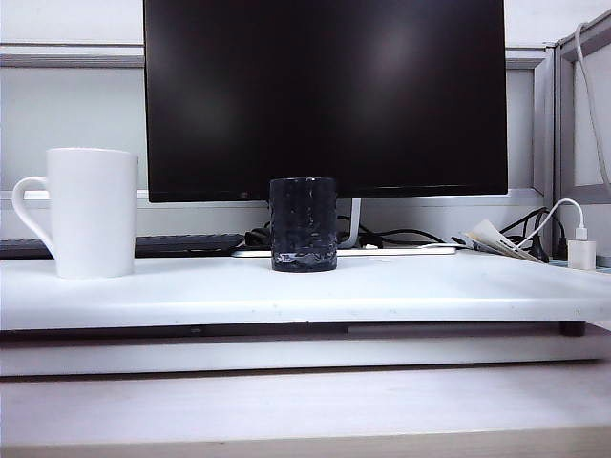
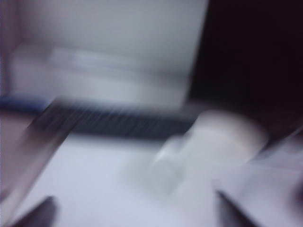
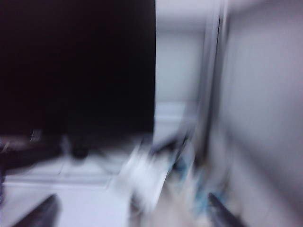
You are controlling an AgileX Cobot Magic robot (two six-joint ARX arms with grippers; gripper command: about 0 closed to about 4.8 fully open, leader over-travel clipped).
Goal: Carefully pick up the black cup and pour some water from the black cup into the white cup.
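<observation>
Blurred: the left tool (image 2: 135,213) seems spread, white cup (image 2: 222,146) ahead.

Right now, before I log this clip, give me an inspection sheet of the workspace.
Surface: white table, bare in front of the cups.
Job's things: black cup upright at centre; white cup upright to its left, apart, handle pointing left. Water not visible.
Clutter: keyboard and papers behind.
Hands: left hand and right hand both open, holding nothing, absent from the exterior view; wrist views blurred.
Cables: black bundle under the monitor; white charger cable at right.
Surroundings: dark monitor, partition walls.
</observation>
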